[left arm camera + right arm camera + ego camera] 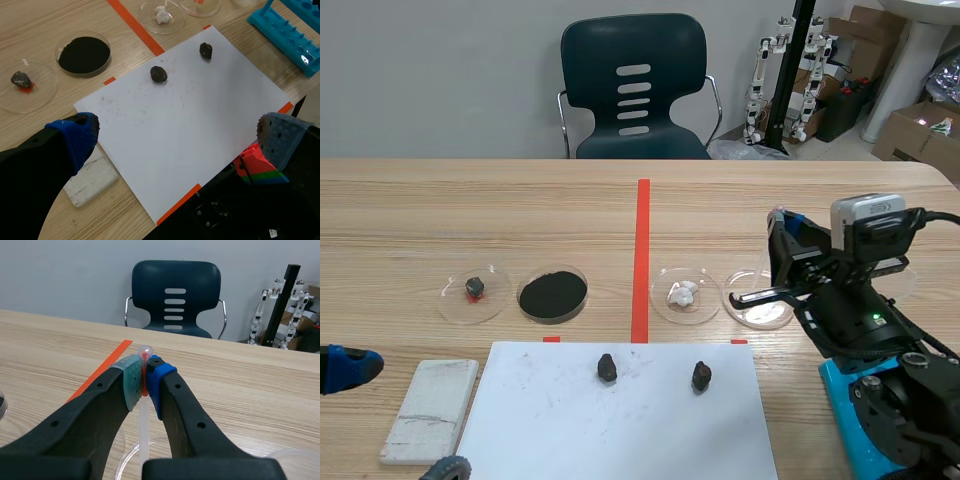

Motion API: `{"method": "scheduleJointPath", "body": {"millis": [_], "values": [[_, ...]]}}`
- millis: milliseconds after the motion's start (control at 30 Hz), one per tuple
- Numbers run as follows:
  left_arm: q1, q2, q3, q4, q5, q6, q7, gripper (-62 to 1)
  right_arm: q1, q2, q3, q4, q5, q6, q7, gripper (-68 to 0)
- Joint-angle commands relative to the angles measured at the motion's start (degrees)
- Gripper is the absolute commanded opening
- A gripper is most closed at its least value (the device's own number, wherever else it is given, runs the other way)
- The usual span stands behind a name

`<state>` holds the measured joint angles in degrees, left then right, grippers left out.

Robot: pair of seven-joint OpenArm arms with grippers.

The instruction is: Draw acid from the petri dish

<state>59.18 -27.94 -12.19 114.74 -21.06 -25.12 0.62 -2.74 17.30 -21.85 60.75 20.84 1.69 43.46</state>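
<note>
My right gripper [145, 377] is shut on a clear plastic pipette [144, 432], squeezing it by its bulb. The stem points down toward a clear petri dish [126, 461] under the fingers. Whether the tip touches the liquid I cannot tell. In the scene view the right gripper [790, 245] hangs over the second petri dish [760, 312] from the right on the table. My left gripper [177, 137] is open at the left of a white paper sheet [190, 120], holding nothing.
Three more dishes stand farther left in the row: white lumps [686, 294], black powder [552, 293], a dark stone on red [474, 291]. Two dark stones [607, 368] [701, 376] lie on the paper. A white block [430, 410] is at its left, a blue rack [865, 420] at right.
</note>
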Motion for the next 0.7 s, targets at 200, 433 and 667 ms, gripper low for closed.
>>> {"method": "scheduleJointPath", "body": {"millis": [200, 433, 667], "values": [[-0.17, 0.44, -0.15, 0.83, -0.61, 0.09, -0.59, 1.4, 0.66, 0.2, 0.39, 0.5, 0.17, -0.2, -0.5, -66.2], [-0.17, 0.44, -0.15, 0.83, -0.61, 0.09, -0.59, 1.4, 0.66, 0.2, 0.39, 0.52, -0.17, -0.2, -0.42, -65.5], [-0.17, 0.44, -0.15, 0.83, -0.61, 0.09, -0.59, 1.4, 0.66, 0.2, 0.39, 0.52, -0.26, -0.2, -0.42, -63.7]]}}
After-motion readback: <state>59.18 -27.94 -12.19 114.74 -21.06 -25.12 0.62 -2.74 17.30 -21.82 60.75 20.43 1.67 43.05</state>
